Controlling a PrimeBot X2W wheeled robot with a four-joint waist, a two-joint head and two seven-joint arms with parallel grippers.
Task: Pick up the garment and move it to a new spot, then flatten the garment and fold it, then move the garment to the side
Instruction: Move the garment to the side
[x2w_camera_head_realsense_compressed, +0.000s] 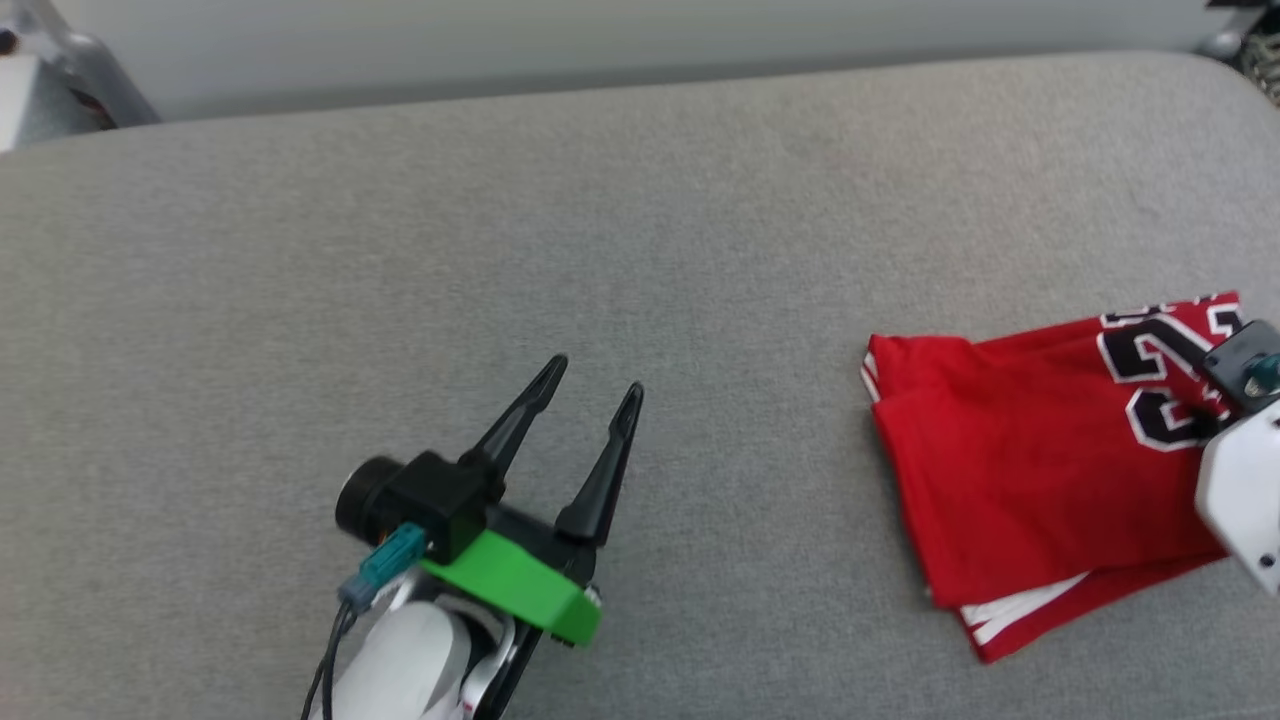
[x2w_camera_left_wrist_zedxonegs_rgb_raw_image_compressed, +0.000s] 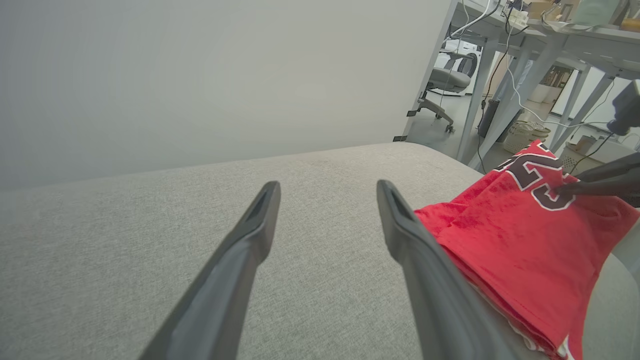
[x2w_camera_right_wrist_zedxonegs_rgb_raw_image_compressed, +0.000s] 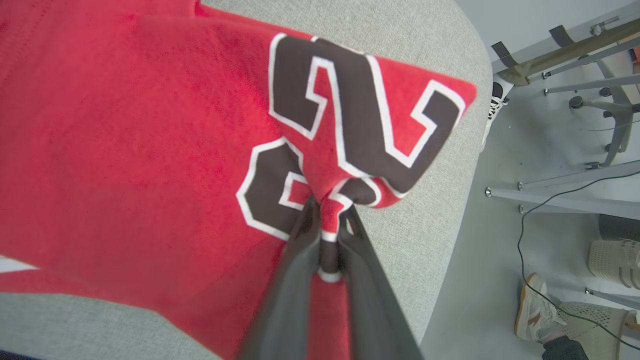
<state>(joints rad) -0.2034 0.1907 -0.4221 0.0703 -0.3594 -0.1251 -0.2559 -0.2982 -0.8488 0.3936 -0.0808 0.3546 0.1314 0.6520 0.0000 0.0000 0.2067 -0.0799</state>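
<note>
The red shirt (x2w_camera_head_realsense_compressed: 1030, 470) lies folded at the right end of a grey cushion (x2w_camera_head_realsense_compressed: 600, 200), close to the cushion's rounded edge. Its red layers are stacked, and a strip of white-and-red trim shows from beneath along the near edge. Dark numbers with white outlines face up on the far right part of the top layer. The right gripper (x2w_camera_right_wrist_zedxonegs_rgb_raw_image_compressed: 330, 207) has its two dark fingers pressed together on a small pucker of fabric right at the numbers, near the shirt's corner by the cushion edge. The cloth bunches up between the fingers while the right part of the shirt slopes up off the cushion to the gripper. The left gripper (x2w_camera_head_realsense_compressed: 595, 376) sits to the left of the shirt, apart from it, over bare cushion. Its fingers are spread wide with nothing between them, and they point toward the far side of the cushion. Beyond the cushion's right edge, the floor shows metal table legs, a pale basket (x2w_camera_right_wrist_zedxonegs_rgb_raw_image_compressed: 615, 255) and a person's shoe (x2w_camera_right_wrist_zedxonegs_rgb_raw_image_compressed: 530, 305).
</note>
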